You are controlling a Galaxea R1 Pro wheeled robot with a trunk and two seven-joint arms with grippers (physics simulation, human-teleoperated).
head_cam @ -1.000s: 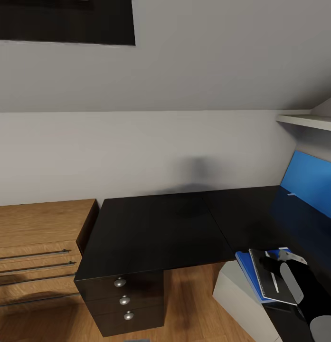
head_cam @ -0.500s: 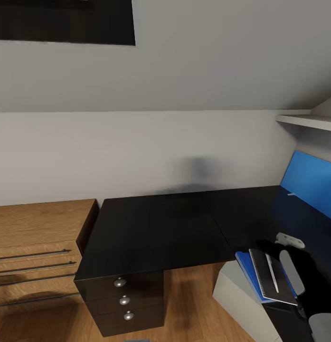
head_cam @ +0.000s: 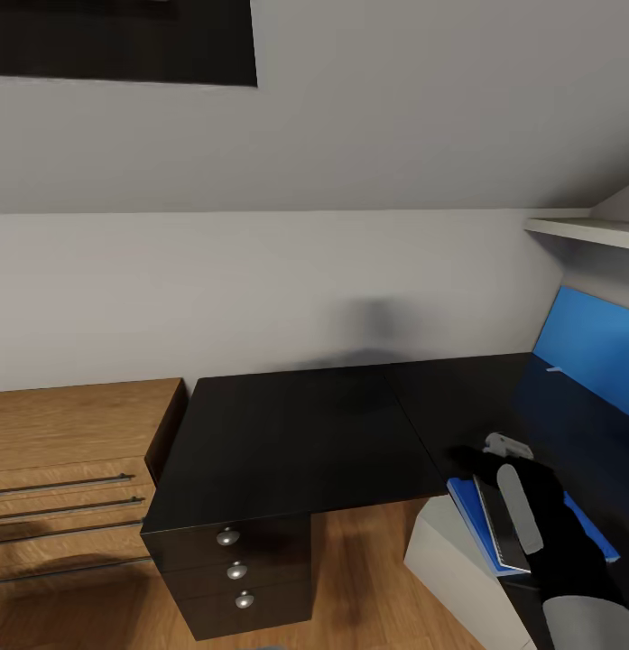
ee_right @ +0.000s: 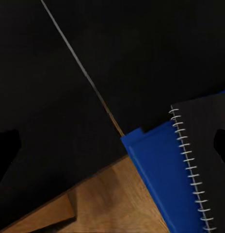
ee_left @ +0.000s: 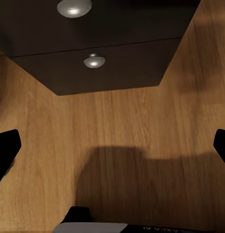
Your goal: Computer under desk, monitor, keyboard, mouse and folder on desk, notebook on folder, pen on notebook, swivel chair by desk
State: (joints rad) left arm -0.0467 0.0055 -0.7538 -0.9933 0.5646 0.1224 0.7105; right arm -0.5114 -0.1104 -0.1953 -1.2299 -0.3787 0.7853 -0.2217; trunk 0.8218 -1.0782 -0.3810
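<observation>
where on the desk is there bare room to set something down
The black desk top is bare from the wooden shelf unit side across to the wall corner. It is crowded at the near right edge, where the right hand hovers over the notebook on the blue folder.

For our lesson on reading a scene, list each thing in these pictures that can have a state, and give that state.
Desk drawers: shut.
Wooden unit drawers: shut.
Folder: shut, flat at the edge of the desk.
Notebook: shut, lying on the folder.
Left claw: open, above the floor.
Right claw: open, above the folder.
</observation>
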